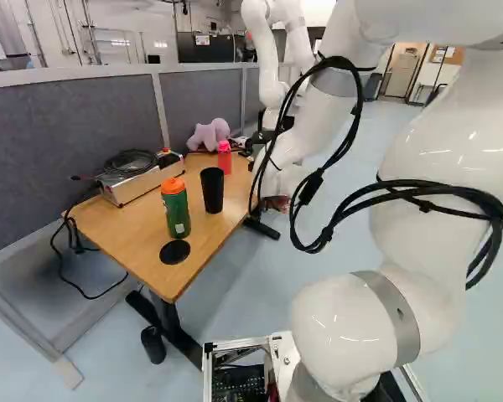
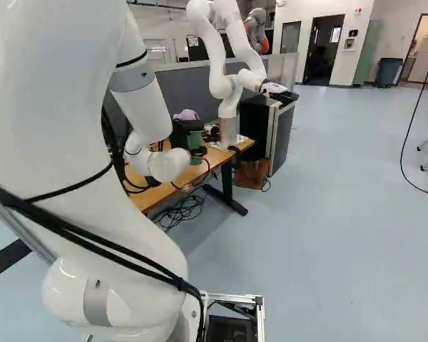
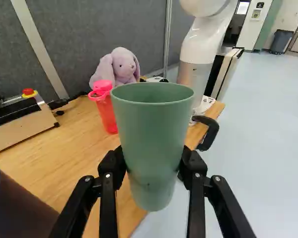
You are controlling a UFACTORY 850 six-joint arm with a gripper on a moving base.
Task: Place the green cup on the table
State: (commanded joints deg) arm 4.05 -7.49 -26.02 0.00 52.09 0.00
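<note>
Tool (image 2: 181, 133) fingers stood partly open, pressed against the green cup (image 3: 151, 144) from 2 sides. The cup was held upright near the edge of the surface (image 3: 74, 144), with 1 pink bottle (image 3: 106, 111) and 1 plush rabbit (image 3: 120, 69) beyond.

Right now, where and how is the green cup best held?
Probably the lower body of the green cup, from the side, as the hand does: its mouth faces up and it narrows downward, leaving less to span.
</note>
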